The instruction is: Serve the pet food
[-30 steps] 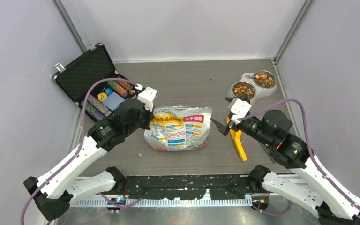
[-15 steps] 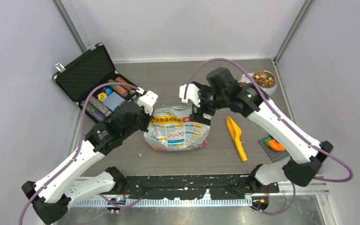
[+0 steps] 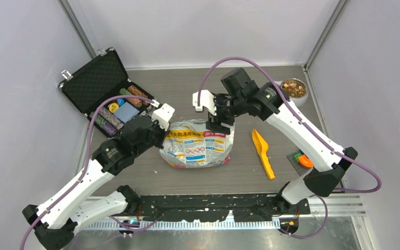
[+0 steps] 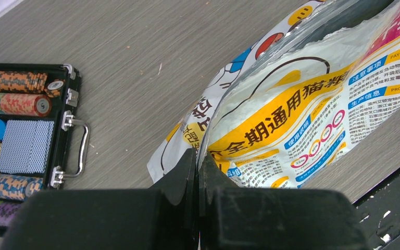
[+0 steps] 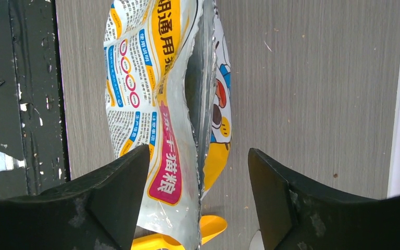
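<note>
Clamping the 10 o'clock corner of the foil bag (image 3: 198, 148) with my left pincer (image 4: 197, 172); my right pincer (image 5: 198, 152) hangs released over its 1 o'clock rim.

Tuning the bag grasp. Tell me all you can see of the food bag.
The bag is glossy printed foil, white, yellow and pink with Chinese text, standing upright mid-table. Its top edge gapes open, silvery inside; contents not visible. The left gripper is shut on its left edge. The right gripper is open, fingers straddling the mouth's right end.
</note>
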